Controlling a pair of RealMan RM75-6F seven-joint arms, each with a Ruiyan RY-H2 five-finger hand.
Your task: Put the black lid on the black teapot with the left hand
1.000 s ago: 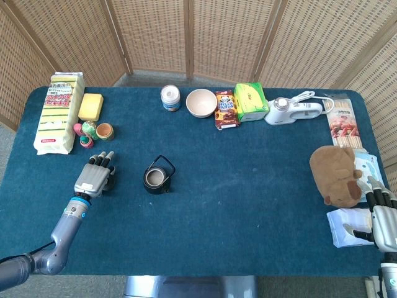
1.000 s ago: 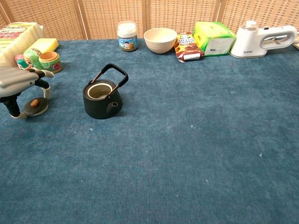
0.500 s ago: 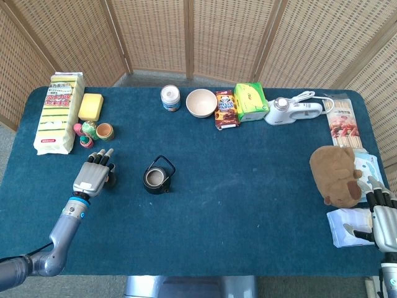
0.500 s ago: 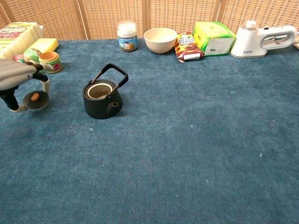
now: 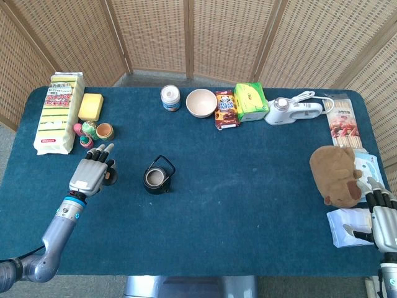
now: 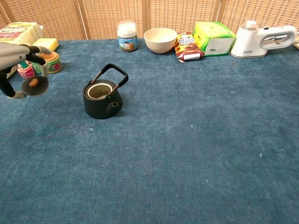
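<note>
Scene: you are looking at a blue cloth table [image 5: 248, 205] seen from 2 cameras, one at head height and one at chest height.
Left hand: your left hand [image 5: 92, 172] sits at the table's left side and grasps the black lid [image 6: 35, 85] by its rim between thumb and fingers.
What changed: over the last second the lid went from resting on the cloth to hanging clear above it. In the chest view it now rides higher and is tilted, its small brown knob facing the camera.
Lid position: the lid is in the air, left of the black teapot [image 6: 102, 96] and well apart from it. It is near the small painted cups [image 5: 93, 131] behind the hand.
Teapot: it stands upright on the cloth with its mouth open and uncovered. Its wire handle is raised and leans toward the back right.
Right hand: your right hand [image 5: 383, 218] rests at the table's right edge beside a white packet [image 5: 347, 225] and a brown plush toy [image 5: 335, 174]. Its fingers look loosely extended and seem to hold nothing, though the frame cuts it off.
Meaning for the task: the pick-up looks done, so 1 carry to the right and a level lowering remain. You will likely need to flatten the lid and pass it by the raised handle.
</note>
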